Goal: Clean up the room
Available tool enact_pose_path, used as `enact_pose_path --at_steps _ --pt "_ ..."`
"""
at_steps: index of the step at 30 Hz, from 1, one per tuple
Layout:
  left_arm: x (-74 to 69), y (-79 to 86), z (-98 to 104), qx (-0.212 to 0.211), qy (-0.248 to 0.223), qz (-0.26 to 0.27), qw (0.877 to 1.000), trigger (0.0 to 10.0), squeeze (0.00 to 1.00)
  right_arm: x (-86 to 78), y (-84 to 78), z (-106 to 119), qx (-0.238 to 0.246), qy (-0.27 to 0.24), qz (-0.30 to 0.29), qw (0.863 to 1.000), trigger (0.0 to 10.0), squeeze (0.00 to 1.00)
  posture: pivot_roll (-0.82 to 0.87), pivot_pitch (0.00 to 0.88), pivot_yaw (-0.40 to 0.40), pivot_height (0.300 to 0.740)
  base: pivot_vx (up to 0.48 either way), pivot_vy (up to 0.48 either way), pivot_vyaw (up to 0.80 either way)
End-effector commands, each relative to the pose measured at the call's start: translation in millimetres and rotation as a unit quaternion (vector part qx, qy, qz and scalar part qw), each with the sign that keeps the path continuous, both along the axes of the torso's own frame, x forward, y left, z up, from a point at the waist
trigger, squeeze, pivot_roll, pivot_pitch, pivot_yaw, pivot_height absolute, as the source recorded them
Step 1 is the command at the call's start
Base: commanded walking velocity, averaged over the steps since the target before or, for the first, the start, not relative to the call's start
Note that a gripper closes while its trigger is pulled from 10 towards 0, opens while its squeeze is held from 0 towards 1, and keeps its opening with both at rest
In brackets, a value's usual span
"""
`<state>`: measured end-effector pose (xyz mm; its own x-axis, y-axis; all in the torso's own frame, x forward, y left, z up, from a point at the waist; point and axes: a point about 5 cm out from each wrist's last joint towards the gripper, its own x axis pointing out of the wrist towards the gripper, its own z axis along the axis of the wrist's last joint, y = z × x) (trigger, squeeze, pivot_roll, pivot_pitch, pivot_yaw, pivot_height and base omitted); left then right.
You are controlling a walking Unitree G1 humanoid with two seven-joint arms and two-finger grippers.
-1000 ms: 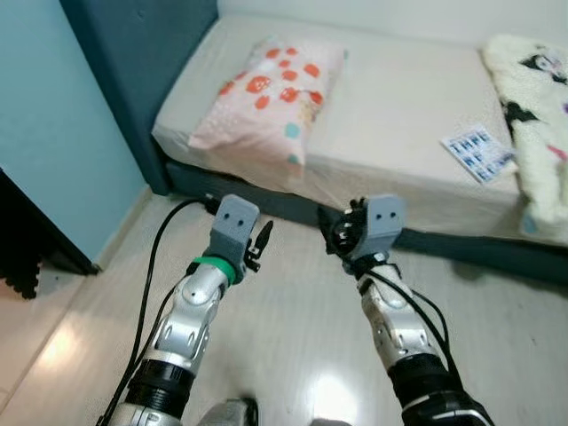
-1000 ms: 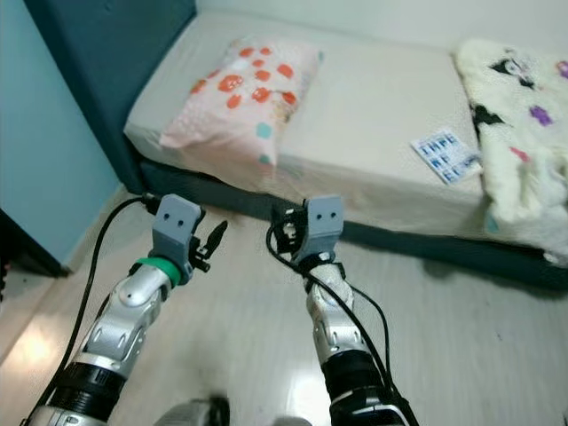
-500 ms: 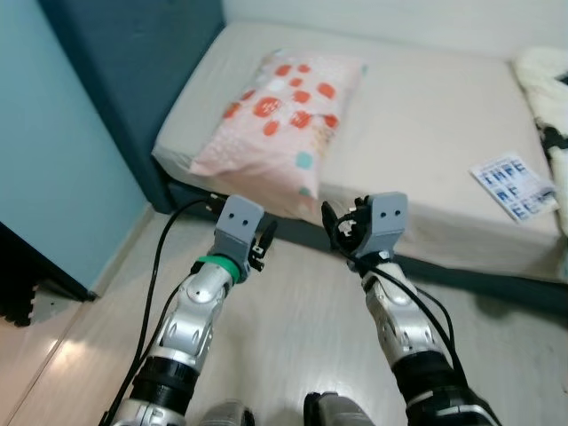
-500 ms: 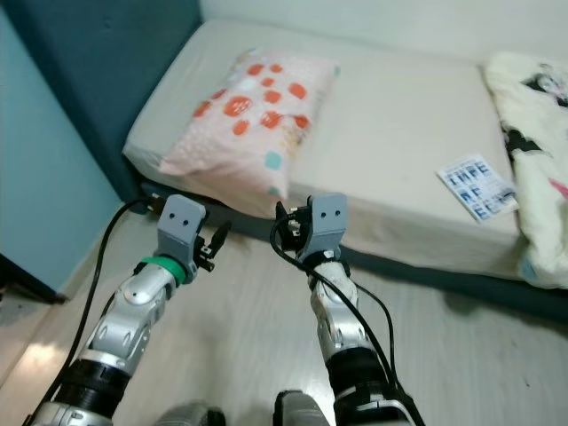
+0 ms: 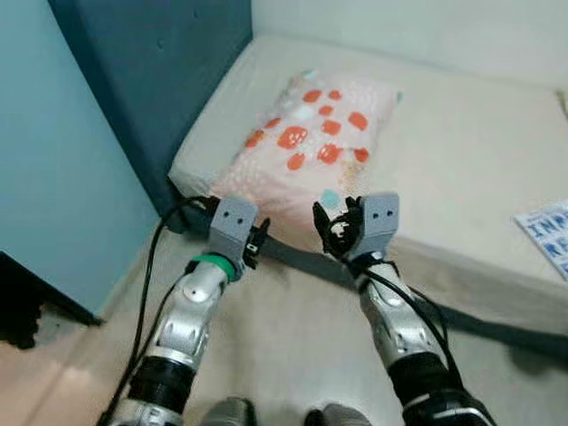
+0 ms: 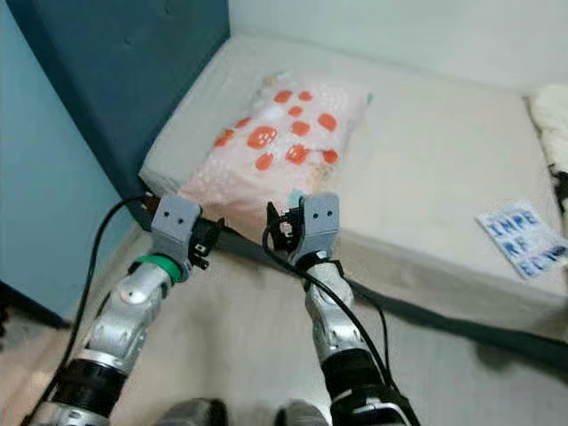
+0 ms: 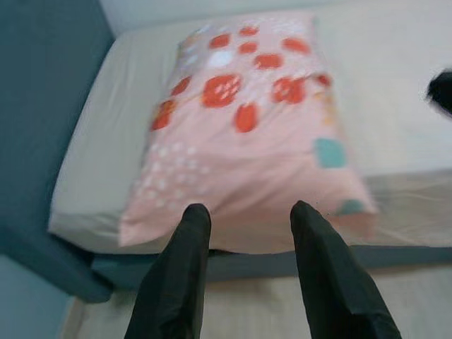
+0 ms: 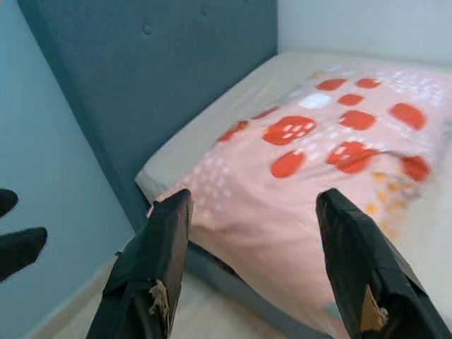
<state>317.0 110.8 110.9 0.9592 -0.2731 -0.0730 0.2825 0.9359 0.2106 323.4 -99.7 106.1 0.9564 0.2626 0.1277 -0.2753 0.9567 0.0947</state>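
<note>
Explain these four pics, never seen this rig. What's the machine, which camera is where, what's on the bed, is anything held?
It is a walking humanoid with two silver arms, each ending in a two-finger black end effector. The two wide pictures come from a stereo camera on its head, looking down. The other two come from cameras on each wrist, looking along the fingers.

On the bed lie a pink pillow with red spots, near the dark blue headboard, and a printed sheet. The left end effector and right end effector are both open and hold nothing, raised toward the pillow.
</note>
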Motion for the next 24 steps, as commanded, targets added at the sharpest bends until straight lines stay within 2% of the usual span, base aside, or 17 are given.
enact_pose_path --at_steps 1,24 --pt "-1.7 1.3 -6.5 0.006 0.012 0.002 1.000 10.0 0.00 -1.2 -0.4 -2.9 -0.006 0.004 -0.001 1.000 10.0 0.00 0.01 0.058 0.056 0.740 0.480 0.000 0.00" --pt "1.6 1.5 -5.2 0.010 0.005 0.004 1.000 10.0 0.00 0.5 0.3 -0.9 -0.002 -0.001 0.004 1.000 10.0 0.00 0.01 0.041 0.059 0.740 0.479 0.000 0.00"
